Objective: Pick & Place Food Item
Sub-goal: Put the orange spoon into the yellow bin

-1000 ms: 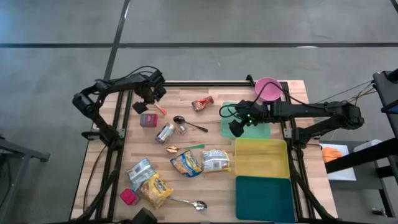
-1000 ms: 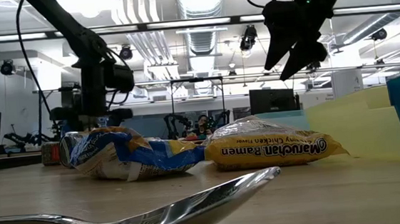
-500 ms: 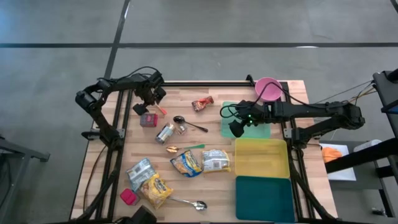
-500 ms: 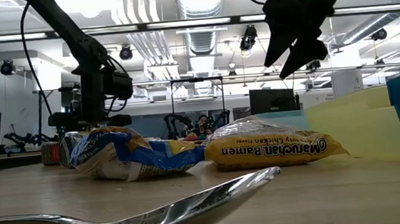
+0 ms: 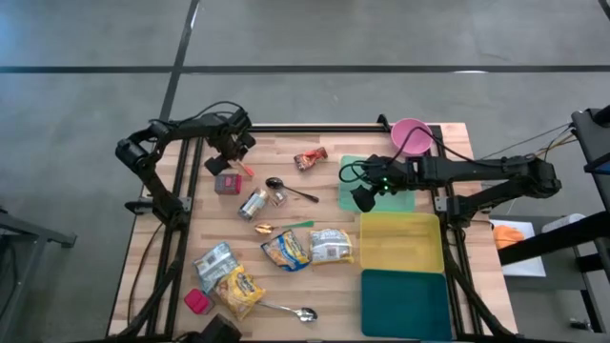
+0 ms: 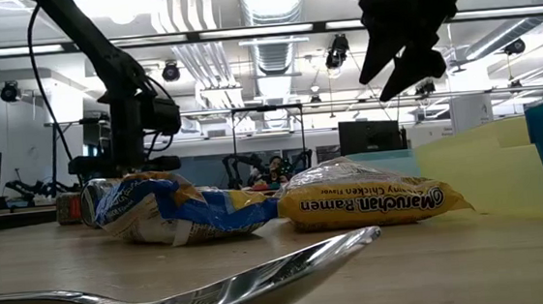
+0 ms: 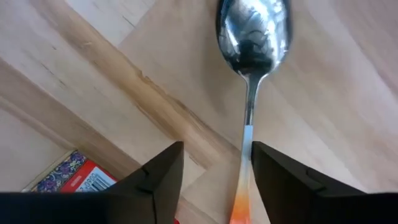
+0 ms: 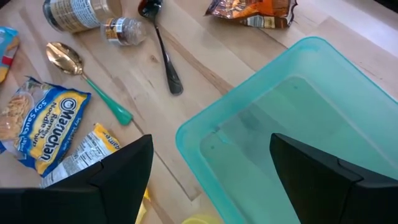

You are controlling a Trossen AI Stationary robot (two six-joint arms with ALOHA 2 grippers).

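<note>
A spoon (image 7: 252, 37) with a silver bowl and an orange-ended handle (image 5: 247, 170) lies flat on the wood at the table's far left, next to a red box (image 5: 227, 183). My left gripper (image 7: 217, 180) points straight down over the handle with its fingers apart. The handle lies in the gap, close beside one finger (image 7: 280, 180); I cannot tell whether they touch. My right gripper (image 5: 362, 195) hangs open above the left edge of a pale teal tray (image 8: 298, 112). Ramen packs (image 5: 330, 245) (image 5: 286, 251) and a snack bag (image 5: 311, 158) lie on the table.
A can (image 5: 253, 204), a small jar (image 5: 278, 198), a black spoon (image 5: 291, 190) and a green-handled spoon (image 5: 283, 227) lie mid-table. More packets (image 5: 238, 291) and a silver spoon (image 5: 291, 312) lie near the front. A pink bowl (image 5: 411, 135), yellow bin (image 5: 400, 241) and dark teal bin (image 5: 405, 303) stand at the right.
</note>
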